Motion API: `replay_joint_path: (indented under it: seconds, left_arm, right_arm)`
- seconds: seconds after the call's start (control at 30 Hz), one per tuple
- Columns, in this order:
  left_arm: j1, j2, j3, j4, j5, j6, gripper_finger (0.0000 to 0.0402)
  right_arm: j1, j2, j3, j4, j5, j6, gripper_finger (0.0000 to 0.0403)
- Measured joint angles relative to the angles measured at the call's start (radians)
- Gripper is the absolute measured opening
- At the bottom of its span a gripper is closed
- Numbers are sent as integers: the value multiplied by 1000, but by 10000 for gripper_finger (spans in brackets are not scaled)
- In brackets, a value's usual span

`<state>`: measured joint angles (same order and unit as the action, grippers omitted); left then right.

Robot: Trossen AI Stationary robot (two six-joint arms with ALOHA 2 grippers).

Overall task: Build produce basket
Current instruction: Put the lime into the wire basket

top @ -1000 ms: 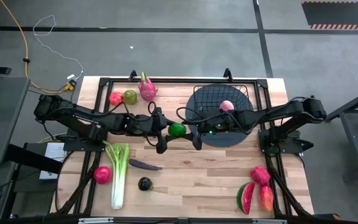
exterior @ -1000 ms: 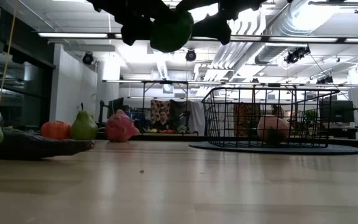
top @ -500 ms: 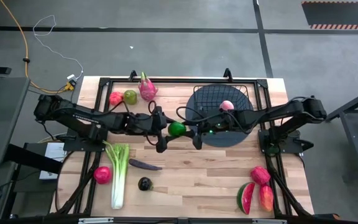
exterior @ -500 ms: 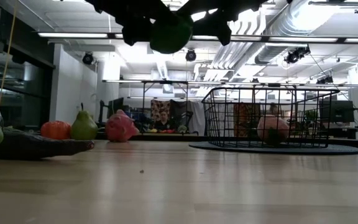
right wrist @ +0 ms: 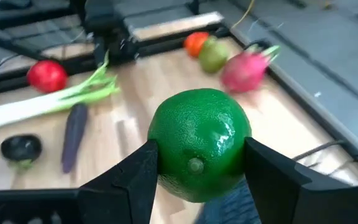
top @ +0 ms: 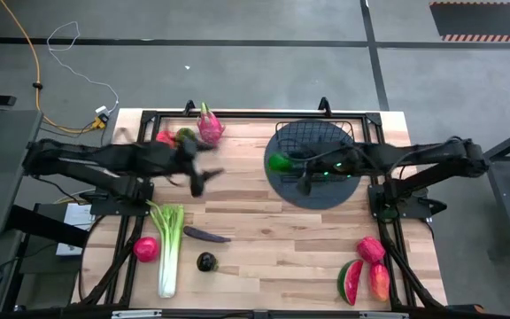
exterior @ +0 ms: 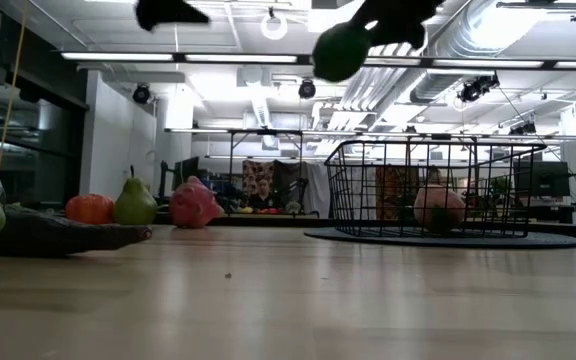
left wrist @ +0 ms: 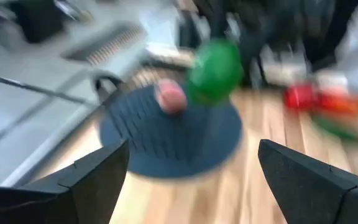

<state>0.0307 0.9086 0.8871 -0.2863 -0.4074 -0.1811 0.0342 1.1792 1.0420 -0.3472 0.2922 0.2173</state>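
My right gripper (top: 283,165) is shut on a green round fruit (top: 278,162), high over the left rim of the black wire basket (top: 330,135). The basket stands on a dark round mat (top: 321,197) and has a peach-coloured fruit (exterior: 438,208) lying on its bottom. My left gripper (top: 199,176) is open and empty, above the table left of centre. In the left wrist view its fingers (left wrist: 98,174) stand wide apart, with the green fruit (left wrist: 214,68) farther off. My right gripper pinches the green round fruit on two opposite sides (right wrist: 160,146), one finger (right wrist: 129,180) on each side. The fingers come level from the table's right. The fruit is lifted clear, well above the basket's rim in the low view (exterior: 340,50).
At the far left lie a dragon fruit (top: 209,126), a green pear (top: 185,136) and a red fruit (top: 163,137). Near left: celery (top: 168,246), eggplant (top: 206,235), a red fruit (top: 145,249) and a dark round fruit (top: 205,261). Near right: a watermelon slice (top: 350,281), a mango (top: 379,282) and a pink fruit (top: 370,249).
Both grippers met at the green fruit over the table's middle. The left gripper has let go and drawn back quickly toward the left edge. The right gripper has carried the fruit toward the right and far edges, to above the basket's left rim.
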Motion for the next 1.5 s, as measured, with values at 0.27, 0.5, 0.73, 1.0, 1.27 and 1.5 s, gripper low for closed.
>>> replay_joint_path:
  seconds: [0.27,0.5,0.73,1.0,1.27,1.5]
  left_arm:
    - [-41,-297,-95,159,-19,-21,325]
    - [-82,-356,-205,224,-41,-25,290]
    - [-84,-341,-204,235,-62,86,216]
    - [-84,-341,-204,238,-65,81,204]
    - [-84,-337,-204,238,-65,81,205]
    - [-84,-337,-204,238,-64,81,203]
  right_arm:
    - [-2,-169,-74,21,52,7,198]
    - [-2,-244,-214,215,50,70,199]
    - [-4,-251,-201,208,52,61,199]
    - [-152,-93,33,-306,91,68,199]
    - [-314,130,68,-405,-79,-112,199]
    - [-403,296,68,-452,-88,-201,199]
